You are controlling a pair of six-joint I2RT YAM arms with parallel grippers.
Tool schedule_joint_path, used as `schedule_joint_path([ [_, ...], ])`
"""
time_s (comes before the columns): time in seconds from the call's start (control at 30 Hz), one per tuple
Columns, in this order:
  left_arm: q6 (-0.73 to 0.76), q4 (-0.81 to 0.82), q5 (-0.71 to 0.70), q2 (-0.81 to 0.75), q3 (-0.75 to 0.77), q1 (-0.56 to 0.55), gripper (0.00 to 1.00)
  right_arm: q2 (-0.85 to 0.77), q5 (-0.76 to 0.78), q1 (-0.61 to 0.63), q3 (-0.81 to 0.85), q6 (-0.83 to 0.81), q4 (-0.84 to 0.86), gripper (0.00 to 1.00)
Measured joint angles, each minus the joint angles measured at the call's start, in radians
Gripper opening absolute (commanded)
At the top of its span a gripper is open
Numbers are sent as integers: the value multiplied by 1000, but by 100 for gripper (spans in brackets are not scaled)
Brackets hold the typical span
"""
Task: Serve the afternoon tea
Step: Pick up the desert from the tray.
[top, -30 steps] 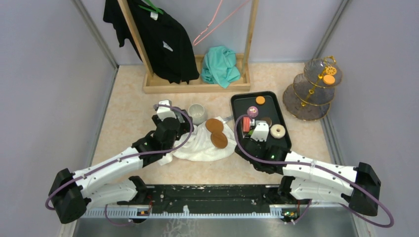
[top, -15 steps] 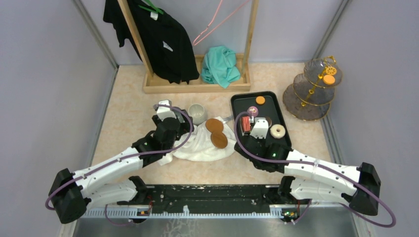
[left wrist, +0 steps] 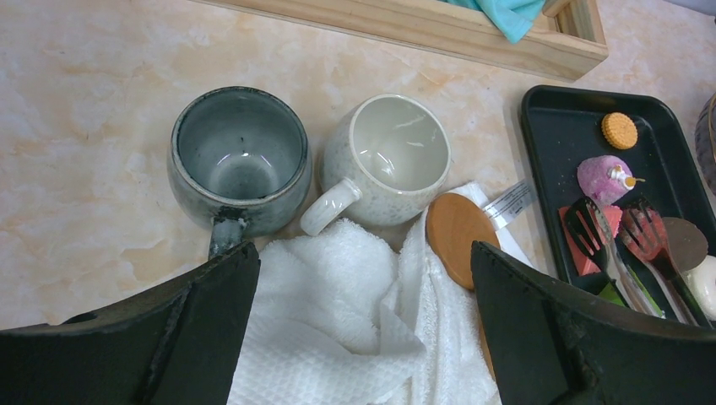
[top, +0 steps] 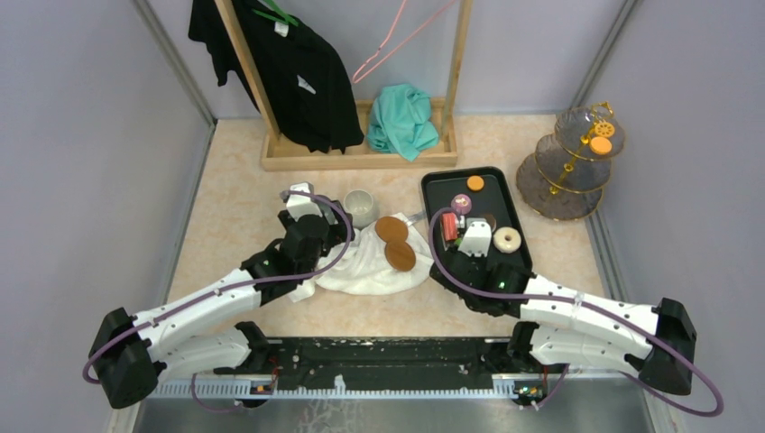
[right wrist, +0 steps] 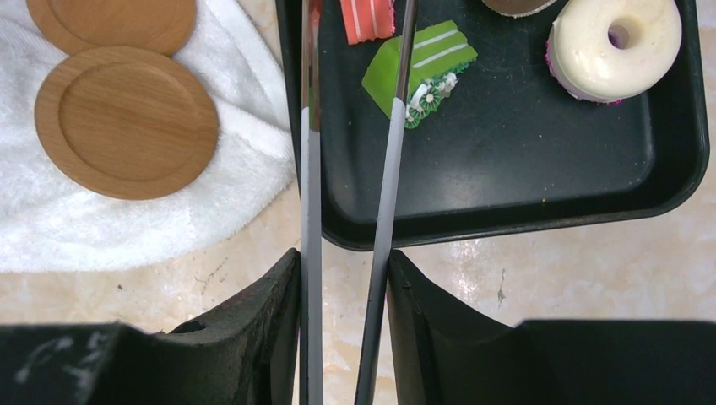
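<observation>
- Two mugs stood just ahead of the left gripper (left wrist: 363, 261): one grey mug (left wrist: 239, 160) and one white mug (left wrist: 393, 156), side by side and upright.
- The grey mug's mouth faced up and its handle pointed back toward the gripper's left finger.
- There were two wooden coasters (right wrist: 127, 122) on one white towel (left wrist: 338, 295), to the left of the right gripper (right wrist: 342, 261).
- One black tray (right wrist: 523, 160) held six sweets: an orange biscuit (left wrist: 619, 129), a pink sweet (left wrist: 601, 177), a red piece (right wrist: 367, 17), a green piece (right wrist: 422, 72), a brown disc (left wrist: 684, 243) and a white doughnut (right wrist: 614, 46).
- One three-tier stand (top: 577, 158) stood upright, well beyond the right gripper and to its right, with an orange disc (top: 601, 145) on its top tier.
- Both arms reached forward and angled inward, with the wrists low over the table.
- The left gripper was spread wide above the towel, with nothing between its fingers.
- The right gripper was clamped on one pair of tongs (right wrist: 390, 152). Their long axis ran straight ahead of it, and their tips were over the red piece.
</observation>
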Motion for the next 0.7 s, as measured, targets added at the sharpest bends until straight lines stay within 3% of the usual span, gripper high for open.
schedule_joint_path([
  [0.43,-4,0,2,15,0,0,99,-11,-53,-53,-45,-32,43,41],
  [0.53,-4,0,4,19,0,0,99,-11,-59,-59,-45,-46,49,33],
  [0.7,-4,0,8,21,0,0,99,3,-68,-61,-44,-74,51,7],
])
